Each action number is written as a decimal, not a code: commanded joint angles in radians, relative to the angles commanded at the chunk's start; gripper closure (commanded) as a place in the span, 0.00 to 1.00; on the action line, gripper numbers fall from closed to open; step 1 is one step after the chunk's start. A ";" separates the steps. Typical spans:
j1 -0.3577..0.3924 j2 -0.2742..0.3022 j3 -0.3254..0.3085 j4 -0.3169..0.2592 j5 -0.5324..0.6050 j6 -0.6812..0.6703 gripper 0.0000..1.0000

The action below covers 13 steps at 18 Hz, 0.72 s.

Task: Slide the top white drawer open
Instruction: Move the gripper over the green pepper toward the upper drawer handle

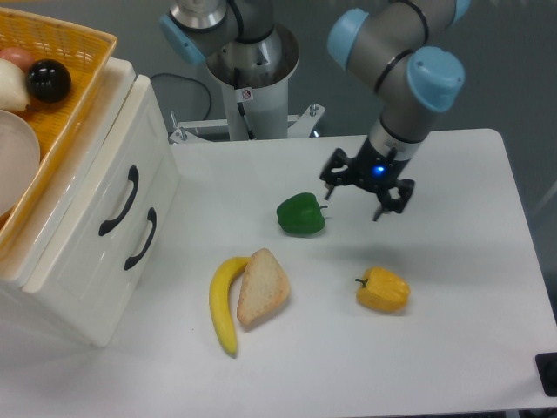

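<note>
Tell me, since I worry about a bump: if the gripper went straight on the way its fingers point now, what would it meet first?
The gripper points down, open and empty, so it would probably meet bare table first, just right of the green pepper. Depth is unclear; a finger might graze the pepper's stem side.

Green pepper mid-frame on white table. Yellow pepper lower right of it. Banana touching bread slice, lower centre. Orange basket upper left holds black ball and white bowl.
</note>
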 joint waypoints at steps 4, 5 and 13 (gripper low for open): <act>-0.054 0.028 0.020 -0.040 -0.018 -0.073 0.00; -0.074 0.031 0.022 -0.043 -0.018 -0.104 0.00; -0.183 0.040 0.043 -0.051 -0.139 -0.221 0.00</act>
